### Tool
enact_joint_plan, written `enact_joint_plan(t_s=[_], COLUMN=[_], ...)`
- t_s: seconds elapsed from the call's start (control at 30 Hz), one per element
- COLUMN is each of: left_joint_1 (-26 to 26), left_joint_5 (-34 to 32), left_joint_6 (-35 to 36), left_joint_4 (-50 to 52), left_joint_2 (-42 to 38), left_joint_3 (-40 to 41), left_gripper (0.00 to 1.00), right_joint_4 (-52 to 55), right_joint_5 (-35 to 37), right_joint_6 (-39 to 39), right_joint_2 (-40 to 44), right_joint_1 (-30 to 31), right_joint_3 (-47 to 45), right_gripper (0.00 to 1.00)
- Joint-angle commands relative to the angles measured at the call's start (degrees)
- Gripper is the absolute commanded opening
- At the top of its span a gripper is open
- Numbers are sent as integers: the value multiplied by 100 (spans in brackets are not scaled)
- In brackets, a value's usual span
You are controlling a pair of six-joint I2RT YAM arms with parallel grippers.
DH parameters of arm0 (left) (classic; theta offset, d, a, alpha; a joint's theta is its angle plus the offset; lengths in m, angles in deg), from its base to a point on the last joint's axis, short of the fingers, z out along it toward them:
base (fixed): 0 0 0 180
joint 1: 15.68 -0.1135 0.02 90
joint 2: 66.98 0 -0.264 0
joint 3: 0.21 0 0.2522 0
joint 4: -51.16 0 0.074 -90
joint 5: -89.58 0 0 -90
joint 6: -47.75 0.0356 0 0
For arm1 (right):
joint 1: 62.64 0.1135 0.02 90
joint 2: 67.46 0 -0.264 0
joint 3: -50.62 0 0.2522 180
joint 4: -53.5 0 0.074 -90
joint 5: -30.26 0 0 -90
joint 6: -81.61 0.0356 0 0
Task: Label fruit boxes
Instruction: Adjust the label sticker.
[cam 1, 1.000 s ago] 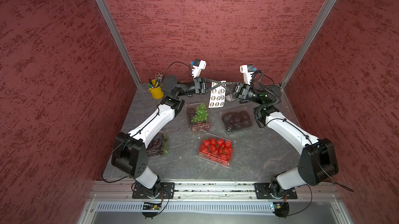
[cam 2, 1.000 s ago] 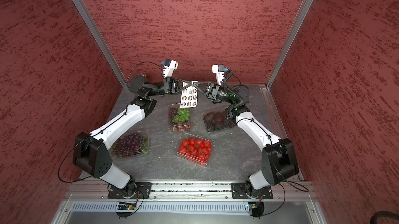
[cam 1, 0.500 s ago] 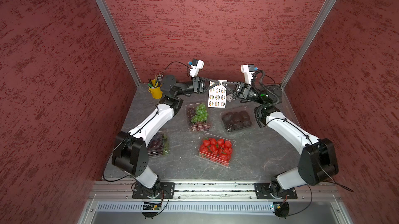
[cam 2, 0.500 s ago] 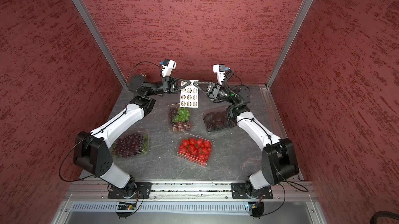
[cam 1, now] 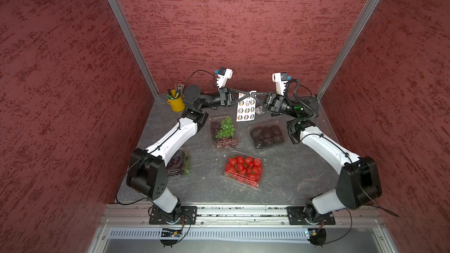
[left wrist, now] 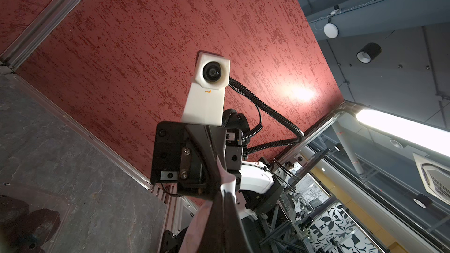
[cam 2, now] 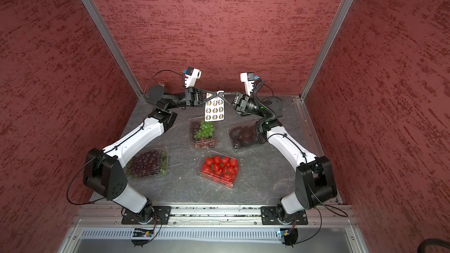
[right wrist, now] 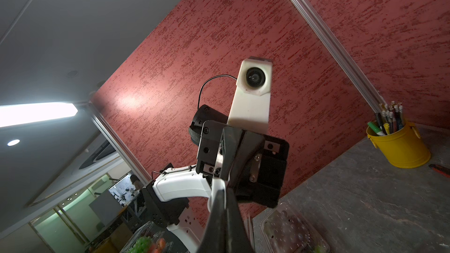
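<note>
1. Left gripper [cam 1: 247, 93]: pressed together on top edge of sticker sheet [cam 1: 246, 111], sheet hanging clear of table [cam 1: 280, 173].
2. Dark grape box [cam 2: 147, 164]: well left of sheet and much nearer robot bases, partly hidden under left arm in a top view.
3. Green grape box [cam 1: 223, 131]: on table just in front of sheet, slightly left.
4. Strawberry box [cam 1: 243, 167]: further in front of sheet, well apart.
5. Dark fruit box [cam 1: 267, 135]: near sheet, front-right.
6. Right gripper [cam 1: 256, 93]: pinching same top edge, tips just beside opposite tips.
</note>
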Motion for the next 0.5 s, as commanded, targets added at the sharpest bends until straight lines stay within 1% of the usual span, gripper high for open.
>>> enact_joint_plan(t_s=[0.0,0.47], left_joint_1=[64,59], left_joint_5=[70,76], left_joint_6=[20,-71], left_joint_4=[-106,-215], left_joint_2=[13,25], left_joint_3=[-152,-247], left_gripper=[0,0], right_joint_4=[29,339], right_joint_5=[13,30], right_joint_6=[-79,-251], right_joint_2=[106,93], right_joint_1=[18,18], right_joint_3=[28,80], right_gripper=[0,0])
